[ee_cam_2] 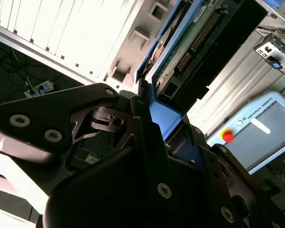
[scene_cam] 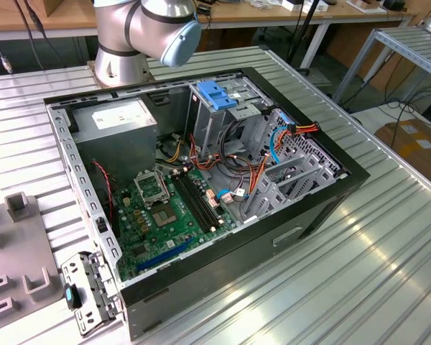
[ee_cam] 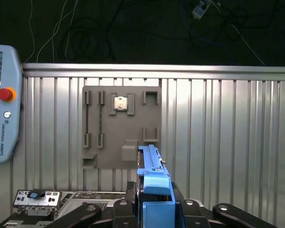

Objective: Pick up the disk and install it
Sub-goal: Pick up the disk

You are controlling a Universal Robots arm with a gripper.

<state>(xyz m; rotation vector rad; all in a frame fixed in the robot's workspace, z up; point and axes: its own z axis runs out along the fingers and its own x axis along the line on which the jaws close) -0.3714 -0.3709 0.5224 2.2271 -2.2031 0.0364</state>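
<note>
Closest to both wrist cameras, the gripper [ee_cam: 155,211] is clamped on the disk [ee_cam: 153,173], its black linkages pressed against the blue side rails. In the first wrist view the disk appears edge-on, one blue rail running away from the camera. In the second wrist view its green circuit board [ee_cam_2: 192,40] and connector row are exposed. The disk is held aloft, clear of the table [ee_cam: 228,142], and is seen against the near edge of a grey fixture plate [ee_cam: 109,137]. Beside that edge lies a metal bracket [ee_cam: 38,197] carrying a small blue clip. A square chip [ee_cam: 121,103] sits in a recess toward the plate's far edge. A teach pendant [ee_cam: 2,118] with a red button lies at the table's far edge.

In the exterior view, the bracket lies at the near corner of the open computer case [scene_cam: 323,208], between it and the fixture plate. Inside the case, the motherboard [scene_cam: 165,215] covers the floor. The power supply [scene_cam: 122,118] fills a far corner, and beside it stands the drive cage [scene_cam: 230,122], topped by a blue latch [scene_cam: 217,97]. Behind the case rises the arm [scene_cam: 151,29].
</note>
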